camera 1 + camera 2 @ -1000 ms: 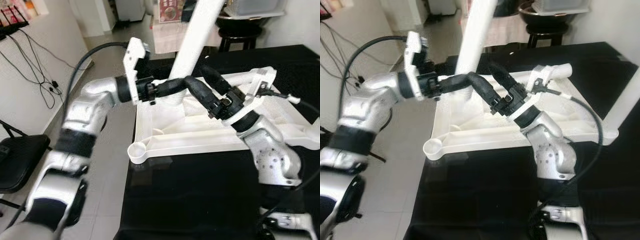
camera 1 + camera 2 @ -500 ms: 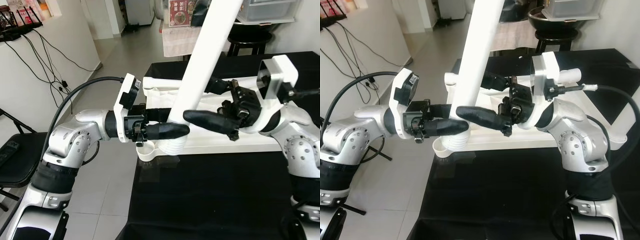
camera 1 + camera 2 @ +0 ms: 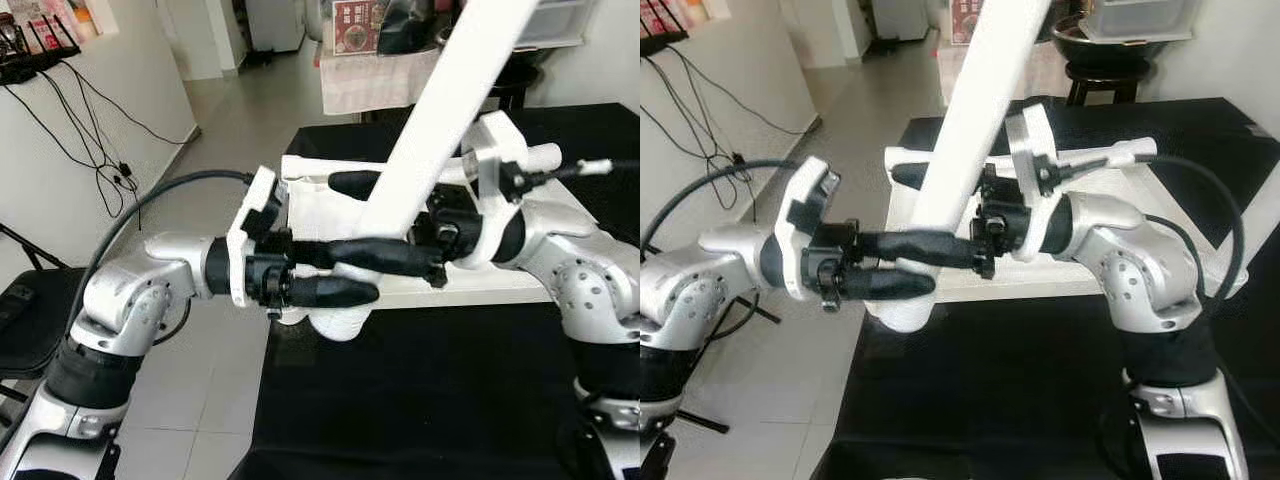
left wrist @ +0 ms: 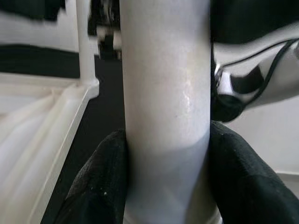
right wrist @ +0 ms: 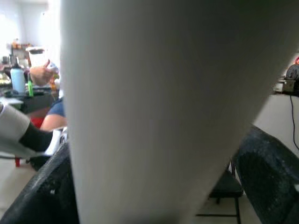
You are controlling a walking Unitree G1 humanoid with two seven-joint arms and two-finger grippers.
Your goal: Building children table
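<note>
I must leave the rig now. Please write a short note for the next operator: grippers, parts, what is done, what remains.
Left gripper: shut on the white table leg, near its base.
Right gripper: shut on the same leg from the other side, slightly higher.
The white tabletop lies upside down on the black table; the leg is held tilted in the air near its front-left corner socket.
Left: straighten and seat the leg. Other legs: cannot tell.

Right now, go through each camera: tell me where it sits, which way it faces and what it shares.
Left eye, head: looks down at white table leg, upturned tabletop, both arms.
Right eye: same scene; left gripper, right gripper.
Left wrist: along its fingers, clamped around the leg.
Right wrist: along its fingers, leg between them; person behind.
Shared: the leg.
</note>
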